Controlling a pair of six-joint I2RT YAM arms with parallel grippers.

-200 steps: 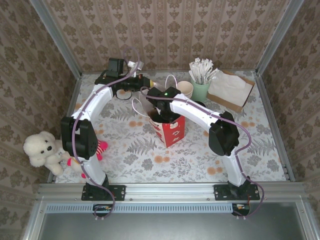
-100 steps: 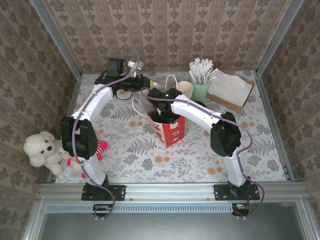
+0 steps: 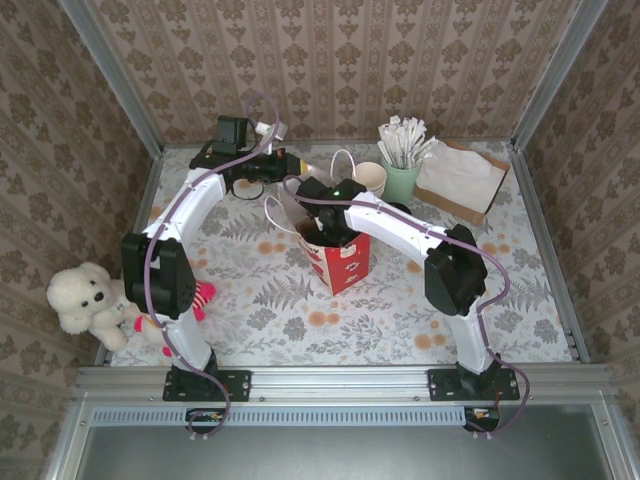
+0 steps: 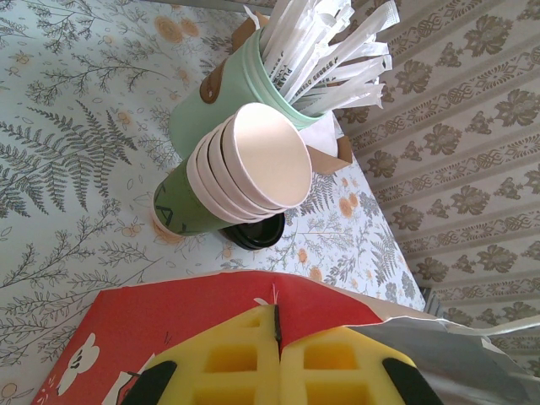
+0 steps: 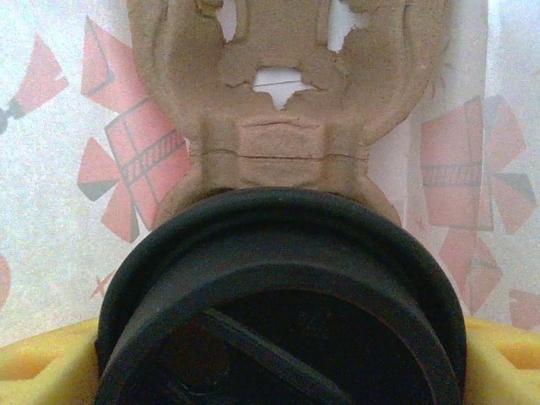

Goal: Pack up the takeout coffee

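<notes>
Right gripper: clamped on takeout coffee, down inside red bag mid-table, just over pulp carrier; its elbow has eased toward the near edge; seating looks close, release outstanding. Left gripper: closed on the bag's rim.

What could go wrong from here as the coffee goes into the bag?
The takeout coffee, gripped in the right claw, appears lined up over one of the cardboard carrier's two cup places. Released before it is seated, it may tip and spill. The right claw is inside the red bag, so pulling out could catch its rim and topple it.
</notes>
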